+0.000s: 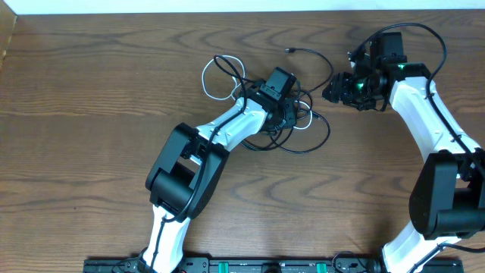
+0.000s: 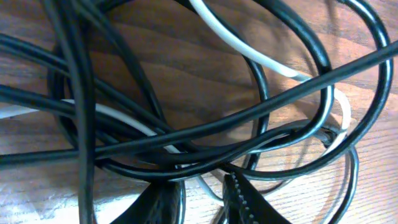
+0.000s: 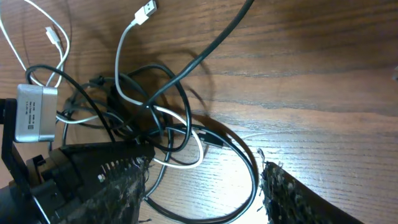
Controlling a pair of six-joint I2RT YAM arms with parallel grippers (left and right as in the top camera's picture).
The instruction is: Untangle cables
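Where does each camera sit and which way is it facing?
Overhead: above the table, looking down on the cable tangle; left arm and right arm show.
Left wrist: behind the left gripper, close over the tangle; fingertips at bottom edge.
Right wrist: behind the right gripper, facing the tangle from beside it; spread fingers below.
All share the white cable.

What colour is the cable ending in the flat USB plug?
White cable, clearest in the right wrist view.

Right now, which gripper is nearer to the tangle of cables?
Left. The left gripper is directly over the tangle of cables, with its fingers down among the cords. The right gripper is off to the pile's right edge, open, with nothing between its fingers.
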